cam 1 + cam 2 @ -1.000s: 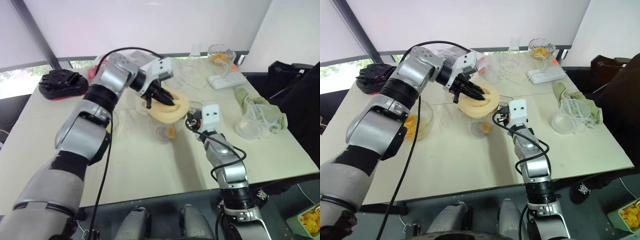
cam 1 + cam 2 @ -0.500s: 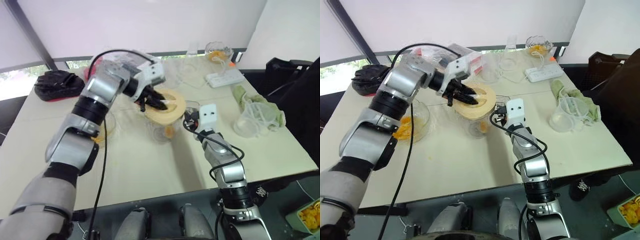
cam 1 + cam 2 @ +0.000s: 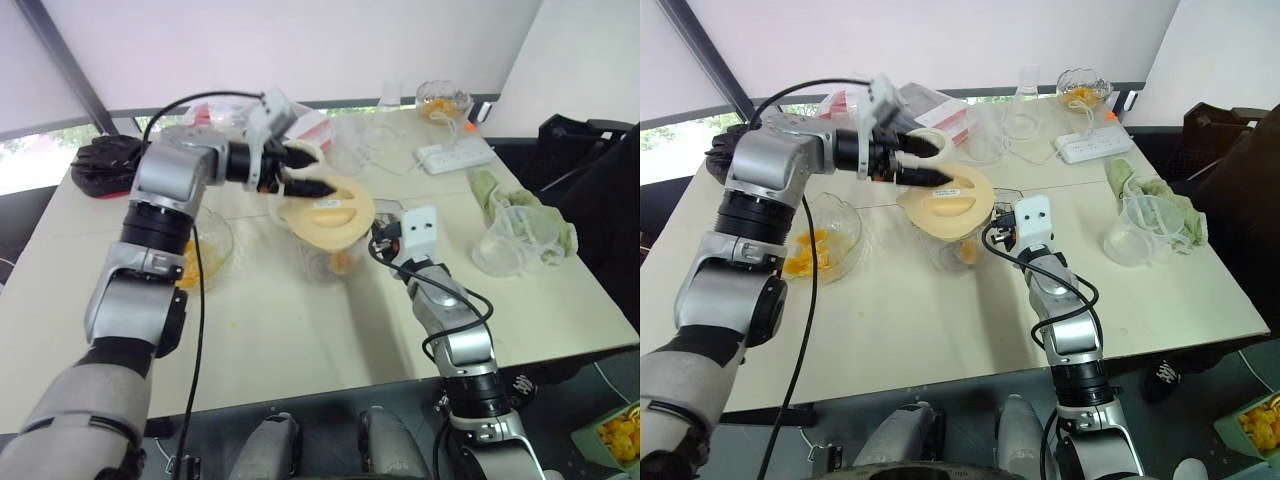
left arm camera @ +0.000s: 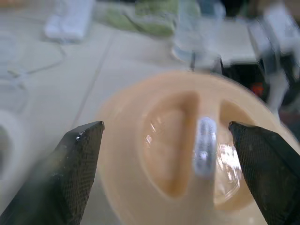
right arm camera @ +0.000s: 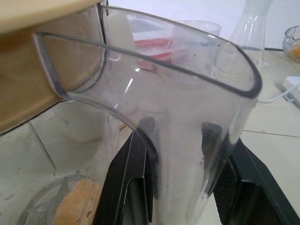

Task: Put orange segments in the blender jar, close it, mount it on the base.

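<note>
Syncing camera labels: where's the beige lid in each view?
Left eye: lid centre, over the blender jar.
Right eye: centre, slightly left.
Left wrist: ahead, between the fingers of the left end effector.
Right wrist: over the jar's rim.
Shared landmark: the blender jar.

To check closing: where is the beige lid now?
In the left eye view the lid sits atop the blender jar, mid-table, just right of the open left claw.

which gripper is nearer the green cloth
Right. The right gripper grips the handle of the blender jar, on its side facing the green cloth; the left gripper is open beside the lid, on the other side.
</note>
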Robot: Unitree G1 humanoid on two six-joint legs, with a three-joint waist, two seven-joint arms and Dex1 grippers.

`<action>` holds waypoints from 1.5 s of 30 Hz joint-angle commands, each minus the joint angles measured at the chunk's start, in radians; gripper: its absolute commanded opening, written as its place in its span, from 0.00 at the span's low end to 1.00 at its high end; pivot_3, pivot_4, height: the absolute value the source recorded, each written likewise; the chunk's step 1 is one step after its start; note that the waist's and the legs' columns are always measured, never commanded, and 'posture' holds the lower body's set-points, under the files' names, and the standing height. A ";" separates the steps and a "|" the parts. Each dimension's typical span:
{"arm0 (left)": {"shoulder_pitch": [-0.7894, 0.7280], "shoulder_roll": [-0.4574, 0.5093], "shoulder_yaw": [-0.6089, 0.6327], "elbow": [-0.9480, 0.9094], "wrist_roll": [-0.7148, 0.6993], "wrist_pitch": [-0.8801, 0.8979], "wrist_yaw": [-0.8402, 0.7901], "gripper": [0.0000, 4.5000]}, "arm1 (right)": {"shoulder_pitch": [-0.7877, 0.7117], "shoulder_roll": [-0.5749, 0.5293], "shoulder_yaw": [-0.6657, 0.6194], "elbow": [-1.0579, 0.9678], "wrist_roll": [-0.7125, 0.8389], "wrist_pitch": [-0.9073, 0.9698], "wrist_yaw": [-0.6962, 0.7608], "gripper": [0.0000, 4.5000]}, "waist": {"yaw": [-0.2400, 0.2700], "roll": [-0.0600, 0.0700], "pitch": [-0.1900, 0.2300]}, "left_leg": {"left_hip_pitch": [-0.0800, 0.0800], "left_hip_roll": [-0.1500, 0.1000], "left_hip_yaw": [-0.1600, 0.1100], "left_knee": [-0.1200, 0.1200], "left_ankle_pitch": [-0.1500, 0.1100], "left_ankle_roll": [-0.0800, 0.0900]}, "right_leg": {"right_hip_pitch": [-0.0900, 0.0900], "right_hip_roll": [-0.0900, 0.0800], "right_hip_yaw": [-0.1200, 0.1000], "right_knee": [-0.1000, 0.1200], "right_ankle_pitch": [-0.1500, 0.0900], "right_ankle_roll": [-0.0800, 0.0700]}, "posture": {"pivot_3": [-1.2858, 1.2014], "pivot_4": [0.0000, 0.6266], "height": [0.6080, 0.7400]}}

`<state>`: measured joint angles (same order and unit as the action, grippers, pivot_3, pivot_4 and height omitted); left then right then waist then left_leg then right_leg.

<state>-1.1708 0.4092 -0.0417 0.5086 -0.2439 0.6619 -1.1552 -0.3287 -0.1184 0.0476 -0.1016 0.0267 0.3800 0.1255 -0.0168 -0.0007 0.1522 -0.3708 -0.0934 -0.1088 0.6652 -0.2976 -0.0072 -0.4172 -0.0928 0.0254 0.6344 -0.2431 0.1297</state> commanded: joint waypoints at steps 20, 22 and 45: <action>0.927 -0.119 0.293 -0.899 -0.101 -0.102 0.729 0.99 | -0.213 -0.101 -0.161 -0.136 0.091 0.217 0.011 0.23 | 0.019 0.000 0.003 | -0.015 -0.001 0.000 -0.001 0.003 -0.006 | -0.015 -0.003 -0.001 -0.002 0.002 -0.003 | 0.52 0.24 1.00; 1.029 -0.158 0.233 -0.947 -0.034 -0.184 0.767 0.99 | -0.252 -0.126 -0.188 -0.155 0.110 0.266 0.019 0.23 | 0.019 0.000 0.003 | -0.016 -0.001 0.001 -0.001 0.003 -0.006 | -0.017 -0.003 -0.001 -0.002 0.002 -0.003 | 0.52 0.24 1.00; 1.156 -0.206 0.087 -0.873 0.115 -0.456 0.877 0.99 | -1.196 -0.104 -0.242 0.761 0.123 0.258 -0.112 0.23 | -0.003 0.006 0.007 | -0.022 0.001 0.006 -0.004 0.004 -0.006 | -0.026 -0.004 -0.001 -0.002 0.004 -0.006 | 0.52 0.24 1.00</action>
<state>-0.0267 0.1976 0.0281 -0.3345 -0.1383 0.2307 -0.2907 -1.4279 -0.2298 -0.1843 0.6380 0.1545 0.7291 0.0360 -0.0196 0.0057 0.1587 -0.3930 -0.0921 -0.1031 0.6613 -0.2937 -0.0135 -0.4432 -0.0964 0.0242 0.6326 -0.2387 0.1233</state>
